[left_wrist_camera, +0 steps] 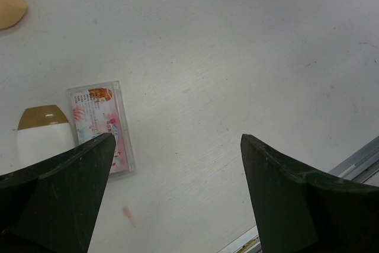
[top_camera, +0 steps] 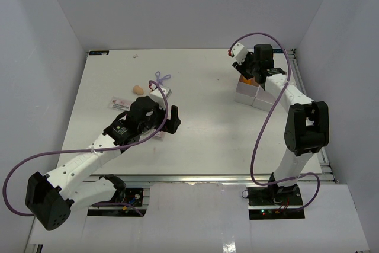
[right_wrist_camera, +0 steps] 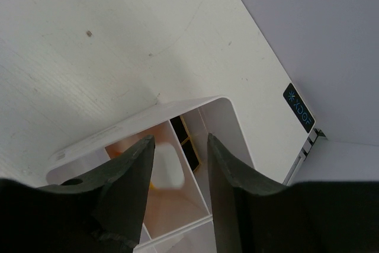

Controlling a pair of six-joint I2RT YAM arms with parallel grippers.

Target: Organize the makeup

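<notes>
left claw (left_wrist_camera: 176,140) spread wide, empty, over tabletop (left_wrist_camera: 237,57) | pink printed packet (left_wrist_camera: 100,125) lies flat beside one finger; pale brown-capped bottle (left_wrist_camera: 41,137) just beside packet | right claw (right_wrist_camera: 177,140) narrowly parted, gripping nothing, above white tray (right_wrist_camera: 228,117)

The left arm (top_camera: 77,169) and the right arm (top_camera: 283,92) are built of white links joined by black, rounded joint housings; a thin purple cable (top_camera: 259,134) is looped loosely along each arm; small red and green lights are seen on the black base (top_camera: 273,196) of the right arm; the fingers (left_wrist_camera: 56,199) are shaped as matte black, tapered wedges, lightly scuffed.
</notes>
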